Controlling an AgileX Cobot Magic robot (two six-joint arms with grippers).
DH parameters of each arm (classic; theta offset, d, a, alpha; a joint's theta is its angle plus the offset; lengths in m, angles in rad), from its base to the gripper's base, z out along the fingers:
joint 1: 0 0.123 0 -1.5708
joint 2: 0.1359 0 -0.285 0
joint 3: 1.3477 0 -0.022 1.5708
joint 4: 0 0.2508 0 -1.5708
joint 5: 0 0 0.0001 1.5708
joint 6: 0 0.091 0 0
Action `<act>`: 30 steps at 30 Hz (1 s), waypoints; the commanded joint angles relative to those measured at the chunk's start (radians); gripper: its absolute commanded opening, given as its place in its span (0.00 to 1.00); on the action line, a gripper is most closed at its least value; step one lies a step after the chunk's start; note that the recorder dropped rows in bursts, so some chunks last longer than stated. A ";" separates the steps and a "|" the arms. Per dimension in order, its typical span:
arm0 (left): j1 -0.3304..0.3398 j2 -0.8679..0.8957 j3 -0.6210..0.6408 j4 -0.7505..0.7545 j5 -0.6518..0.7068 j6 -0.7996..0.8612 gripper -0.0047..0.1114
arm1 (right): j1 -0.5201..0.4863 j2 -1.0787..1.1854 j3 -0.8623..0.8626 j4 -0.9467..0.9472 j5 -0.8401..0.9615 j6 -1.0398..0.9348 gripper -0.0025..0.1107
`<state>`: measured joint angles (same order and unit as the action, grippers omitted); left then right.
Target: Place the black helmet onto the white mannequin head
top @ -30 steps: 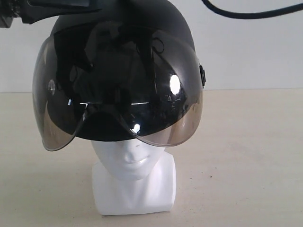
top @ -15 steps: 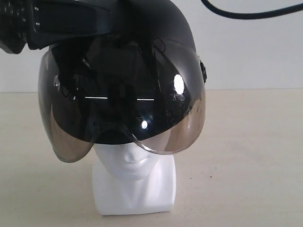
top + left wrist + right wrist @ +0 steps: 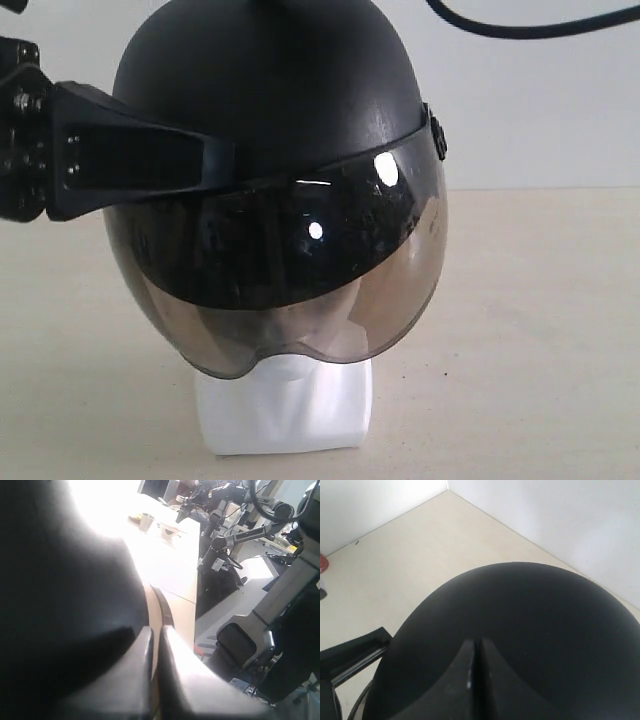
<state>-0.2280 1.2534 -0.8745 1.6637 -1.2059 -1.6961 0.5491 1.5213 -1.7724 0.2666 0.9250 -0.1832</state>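
The black helmet point(image 3: 270, 90) sits low over the white mannequin head point(image 3: 285, 410). Its smoke-tinted visor point(image 3: 300, 280) covers the face, so only the chin and neck base show. My left gripper point(image 3: 222, 162) reaches in from the left along the brim. In the left wrist view its jaws point(image 3: 156, 630) are closed to a thin slit at the helmet's point(image 3: 60, 605) rim. My right gripper point(image 3: 479, 642) is shut, with its tips against the top of the dome point(image 3: 520, 605). It is out of the exterior view.
The head stands on a beige table point(image 3: 540, 330) in front of a white wall. A black cable point(image 3: 520, 30) hangs across the upper right. In the left wrist view, other robot arms point(image 3: 225, 510) and a second table with cups point(image 3: 150, 522) stand further off.
The helmet has come down and tipped forward over the head, and the visor now hides the face. My left gripper has dropped with it along the brim.
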 commanded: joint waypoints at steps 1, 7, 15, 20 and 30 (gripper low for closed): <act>-0.005 0.012 0.066 0.081 0.002 0.022 0.08 | 0.000 0.010 0.005 -0.039 0.044 0.001 0.05; -0.005 0.012 0.107 0.081 -0.001 0.022 0.08 | 0.000 0.010 0.005 -0.039 0.044 0.001 0.05; -0.055 -0.008 0.121 0.081 0.018 0.049 0.08 | 0.000 0.010 0.005 -0.039 0.044 0.001 0.05; -0.055 -0.082 0.106 0.081 0.104 0.027 0.08 | 0.000 0.010 0.005 -0.039 0.038 0.001 0.05; -0.012 -0.215 0.074 0.081 0.186 -0.062 0.08 | 0.000 0.010 0.005 -0.039 0.019 0.021 0.05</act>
<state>-0.2506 1.0627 -0.7906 1.7398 -1.0317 -1.7167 0.5491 1.5213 -1.7724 0.2529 0.9174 -0.1681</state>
